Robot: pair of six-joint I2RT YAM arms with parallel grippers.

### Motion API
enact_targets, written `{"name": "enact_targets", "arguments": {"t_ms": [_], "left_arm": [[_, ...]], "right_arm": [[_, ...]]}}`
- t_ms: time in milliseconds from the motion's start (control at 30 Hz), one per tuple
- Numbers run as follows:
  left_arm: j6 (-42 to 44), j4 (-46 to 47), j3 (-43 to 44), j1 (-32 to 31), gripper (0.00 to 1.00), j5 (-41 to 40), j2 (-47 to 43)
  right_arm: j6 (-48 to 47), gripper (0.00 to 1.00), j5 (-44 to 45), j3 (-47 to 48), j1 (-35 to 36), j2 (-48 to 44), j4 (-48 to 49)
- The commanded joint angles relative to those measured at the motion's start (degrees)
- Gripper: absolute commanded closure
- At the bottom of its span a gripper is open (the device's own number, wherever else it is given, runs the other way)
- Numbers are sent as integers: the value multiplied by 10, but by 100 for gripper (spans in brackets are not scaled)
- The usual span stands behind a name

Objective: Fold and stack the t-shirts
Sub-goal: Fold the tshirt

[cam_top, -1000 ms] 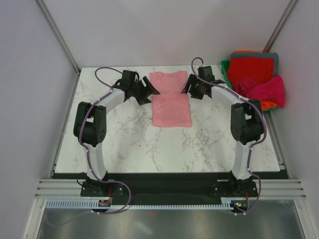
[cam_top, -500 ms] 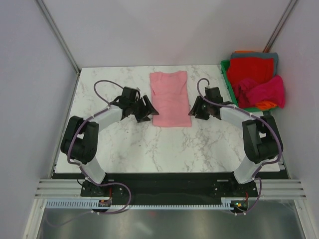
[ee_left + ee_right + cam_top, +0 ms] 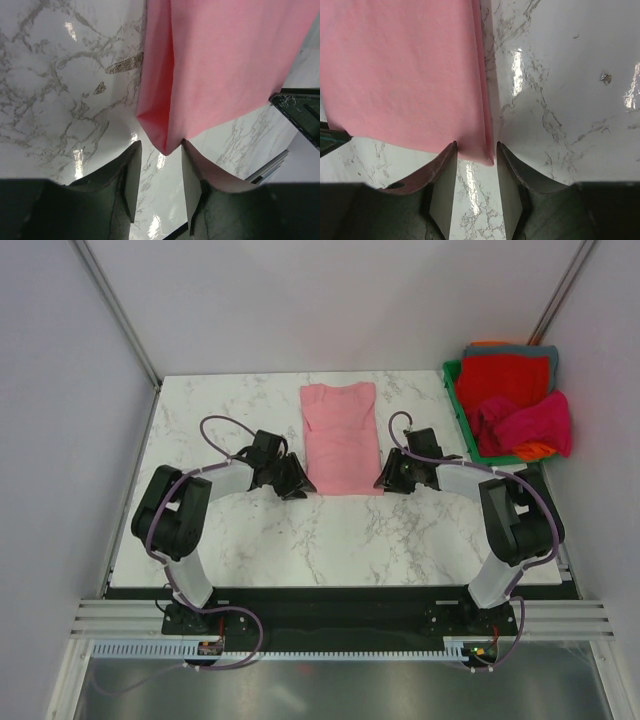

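Observation:
A light salmon-pink t-shirt (image 3: pixel 340 436), folded into a long strip, lies flat on the marble table (image 3: pixel 260 530). My left gripper (image 3: pixel 299 486) is open at the strip's near left corner; in the left wrist view the corner (image 3: pixel 167 142) sits just ahead of the gap between the fingers (image 3: pixel 129 172). My right gripper (image 3: pixel 385 480) is open at the near right corner, which shows in the right wrist view (image 3: pixel 479 150) between the fingertips (image 3: pixel 445 170). Neither holds cloth.
A green bin (image 3: pixel 462 410) at the table's back right holds a heap of t-shirts: red (image 3: pixel 505 380), magenta (image 3: pixel 530 425), orange and teal-grey edges. White walls stand close on both sides.
Both grippers moved from beside the shirt's middle down toward me to its near corners. The shirt has not moved.

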Motion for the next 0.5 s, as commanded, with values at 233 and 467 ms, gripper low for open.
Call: {"name": "enact_targets", "arguments": {"t_ms": [233, 467], "left_arm": [[21, 22, -6, -2, 57, -31, 17], [17, 27, 5, -2, 74, -42, 39]], "right_arm": [[-12, 57, 9, -25, 5, -2, 17], [-13, 70, 13, -23, 11, 17, 19]]}}
